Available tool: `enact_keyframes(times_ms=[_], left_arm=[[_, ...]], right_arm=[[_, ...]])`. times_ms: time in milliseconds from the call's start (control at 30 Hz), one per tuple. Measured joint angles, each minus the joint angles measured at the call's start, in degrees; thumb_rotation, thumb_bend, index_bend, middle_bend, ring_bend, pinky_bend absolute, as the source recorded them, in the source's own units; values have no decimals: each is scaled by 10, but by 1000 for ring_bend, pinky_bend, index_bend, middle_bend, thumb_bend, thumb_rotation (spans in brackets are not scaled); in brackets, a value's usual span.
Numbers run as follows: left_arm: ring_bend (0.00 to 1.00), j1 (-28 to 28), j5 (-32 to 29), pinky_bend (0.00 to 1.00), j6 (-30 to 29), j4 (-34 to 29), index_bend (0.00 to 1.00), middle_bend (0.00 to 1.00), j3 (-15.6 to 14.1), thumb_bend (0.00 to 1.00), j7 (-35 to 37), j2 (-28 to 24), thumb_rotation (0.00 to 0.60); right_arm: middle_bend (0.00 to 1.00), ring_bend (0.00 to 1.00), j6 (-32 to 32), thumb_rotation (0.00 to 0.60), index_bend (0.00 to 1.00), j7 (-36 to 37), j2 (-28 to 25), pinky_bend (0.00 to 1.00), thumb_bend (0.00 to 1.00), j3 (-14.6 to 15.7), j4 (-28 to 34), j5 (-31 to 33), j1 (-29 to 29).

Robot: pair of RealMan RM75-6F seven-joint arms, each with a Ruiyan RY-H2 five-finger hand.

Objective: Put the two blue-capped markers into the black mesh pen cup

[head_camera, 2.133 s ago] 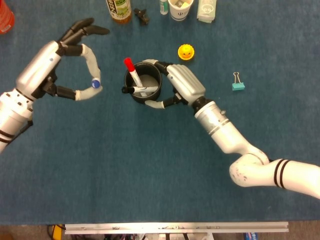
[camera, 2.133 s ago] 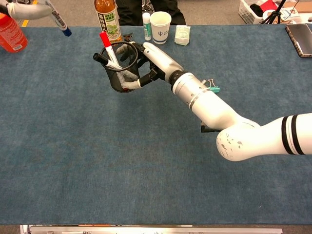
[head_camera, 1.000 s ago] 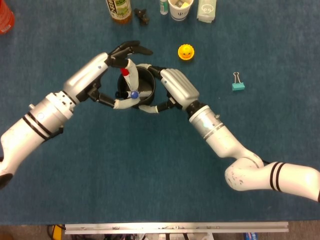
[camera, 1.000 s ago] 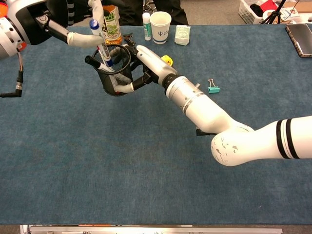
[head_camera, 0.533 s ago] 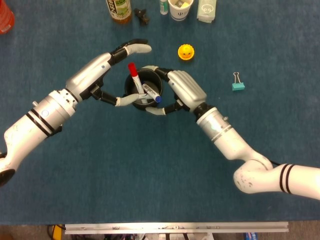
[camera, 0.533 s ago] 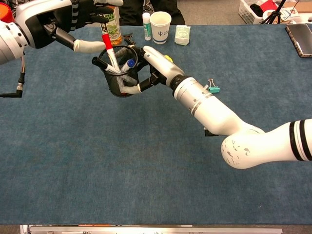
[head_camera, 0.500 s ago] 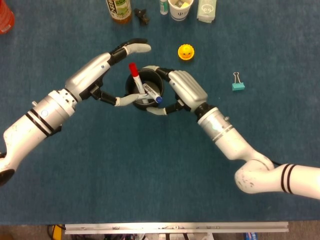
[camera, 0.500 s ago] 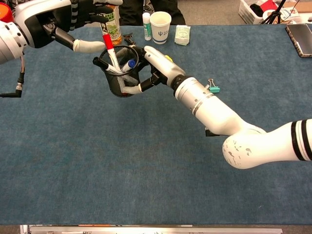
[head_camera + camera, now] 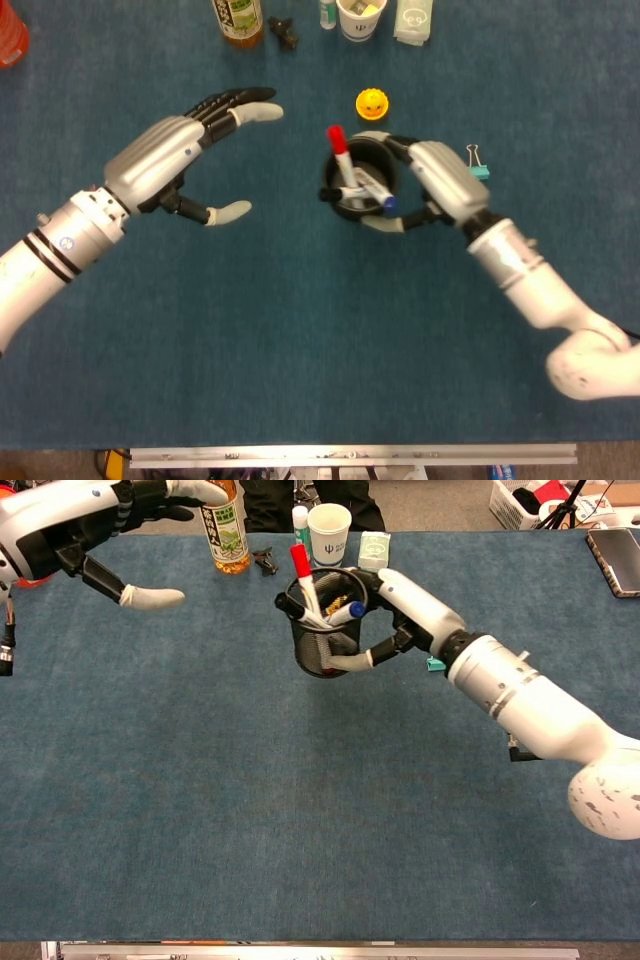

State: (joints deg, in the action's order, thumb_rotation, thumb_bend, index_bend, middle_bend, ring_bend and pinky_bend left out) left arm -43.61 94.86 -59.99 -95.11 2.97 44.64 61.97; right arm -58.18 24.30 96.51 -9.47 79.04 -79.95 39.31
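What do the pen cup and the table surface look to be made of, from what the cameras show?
The black mesh pen cup looks like matt black wire mesh, probably metal: the chest view shows a fine grid you can see through, under a solid rim. The table surface looks like blue short-pile carpet or felt: mottled, fibrous, no shine. The right hand grips the cup.

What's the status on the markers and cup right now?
Left hand open, empty. Right hand grips cup. One blue-capped marker seen in cup, beside red one. Nothing in the way.

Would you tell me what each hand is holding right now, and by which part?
The right hand grips the black mesh pen cup around its side wall; the left hand holds nothing.
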Motion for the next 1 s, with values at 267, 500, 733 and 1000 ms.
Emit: enact_keyframes(times_ms=[267,500,733,1000], left_arm=[[0,18,22,44,-29,10,111,40,-15,271,-73,6,600],[0,22,22,44,-35,6,111,40,-18,271,-86,1,600],[0,24,25,44,-33,5,111,40,-25,270,-89,-1,600],[0,23,33,44,-37,8,111,40,-28,271,-95,1,600]], right_arm=[[415,338,1,600,434,34,7,319,454,12,-23,-3,-13],[415,327,15,600,434,58,69,321,454,12,-90,-10,1],[402,294,25,600,434,80,109,260,454,19,-150,-26,13],[321,221,35,600,336,123,140,174,450,28,-206,-45,25]])
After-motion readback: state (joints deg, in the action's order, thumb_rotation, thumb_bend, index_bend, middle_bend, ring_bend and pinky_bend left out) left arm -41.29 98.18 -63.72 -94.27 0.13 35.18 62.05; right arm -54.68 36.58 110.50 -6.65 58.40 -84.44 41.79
